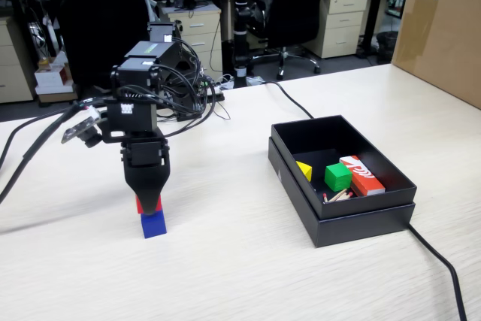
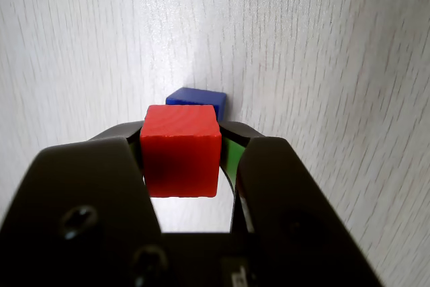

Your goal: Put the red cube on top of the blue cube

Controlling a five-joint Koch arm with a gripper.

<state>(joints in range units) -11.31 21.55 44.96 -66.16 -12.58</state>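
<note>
The red cube (image 2: pixel 180 150), small, matte and plain, sits clamped between the two jaws of my hand (image 2: pixel 185 159), its faces square to them. In the fixed view it appears directly above the blue cube (image 1: pixel 153 224), seemingly resting on its top, though I cannot be sure they touch. The blue cube, deep blue and about the same size, stands flat on the pale wood-grain worktop (image 1: pixel 225 261).

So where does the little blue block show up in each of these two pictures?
Fixed view: the small matte deep-blue cube stands on the table at lower left, under the small matte red cube.
Wrist view: it peeks out at centre, just behind the red cube.
Shared landmark: the red cube, held in the end effector.
</note>
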